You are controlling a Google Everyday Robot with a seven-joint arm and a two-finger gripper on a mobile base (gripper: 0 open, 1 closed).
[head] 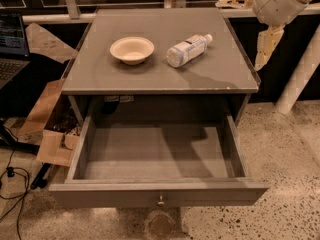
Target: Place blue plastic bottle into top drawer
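Gripper [240, 34] hovers, fingers [267, 44] spread wide, empty. Blue plastic bottle [187, 50] lies sideways on the surface [100, 74] left of them; top drawer [150, 196] gapes below, ready to receive.

We saw a cream tool [244, 31] off the grey worktop's [210, 76] far right corner, a cream bowl [132, 49], a clear blue plastic bottle [187, 50] labelled blue-and-white, and a grey top drawer [150, 195].

Blue plastic bottle [187, 50] on cabinet [150, 78] nr bowl [132, 49]; top drawer [125, 197] open; gripper [239, 35] top R.
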